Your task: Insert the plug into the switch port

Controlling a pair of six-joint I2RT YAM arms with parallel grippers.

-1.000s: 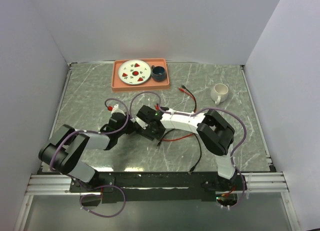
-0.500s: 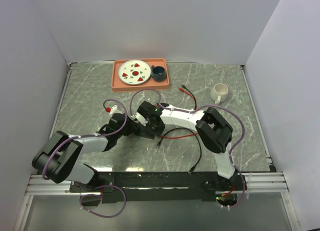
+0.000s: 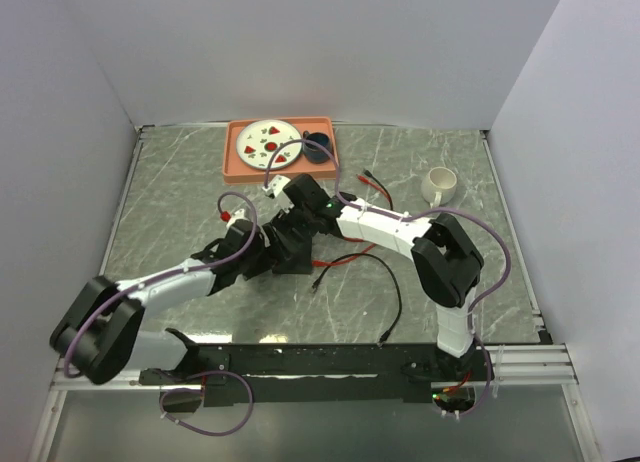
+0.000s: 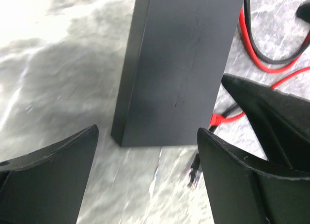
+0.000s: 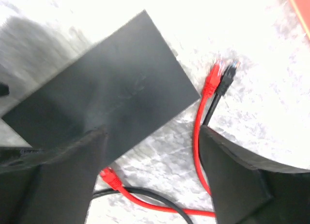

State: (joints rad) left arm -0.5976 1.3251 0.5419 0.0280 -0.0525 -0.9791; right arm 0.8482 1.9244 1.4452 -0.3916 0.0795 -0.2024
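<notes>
Insertion done: switch lies flat on the tabletop, red plug seated in its side (no port visible); left pincer and right pincer both gape wide above, holding nothing

The switch lies flat at the middle of the table, with the cables just to its right. The tray sits at the rear edge, holding a plate on its left and a dark mug on its right. A mug stands well to the tray's right.
</notes>
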